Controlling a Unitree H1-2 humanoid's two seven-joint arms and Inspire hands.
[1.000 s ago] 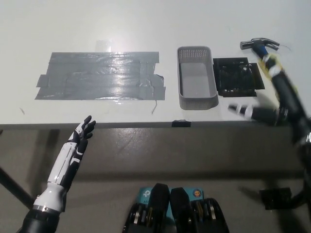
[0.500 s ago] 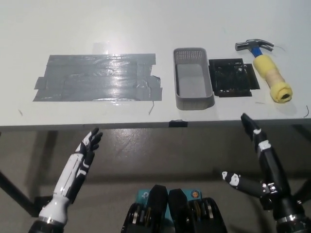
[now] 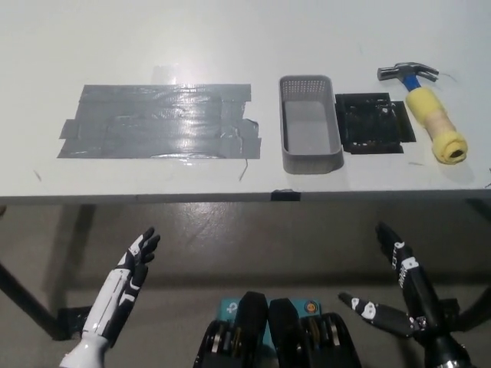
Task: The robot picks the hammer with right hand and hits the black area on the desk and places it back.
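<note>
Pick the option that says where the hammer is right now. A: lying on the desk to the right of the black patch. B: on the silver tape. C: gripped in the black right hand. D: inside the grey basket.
A: the hammer lies on the desk just right of the black patch, while the right hand is open below the desk edge.

Loads of bare desk (image 3: 230,38) along the far edge and down the left end past the grey tape patch (image 3: 159,121), so easy passage there. Tighter on the right: basket (image 3: 310,123) standing with raised walls just beside the black area (image 3: 374,123), and hammer (image 3: 426,108) lying just beside that on the other side, leaving only slim gaps between the three. Plenty of open air below the desk's near edge, where left hand (image 3: 134,264) and right hand (image 3: 395,284) hang with fingers spread, holding nothing.
</note>
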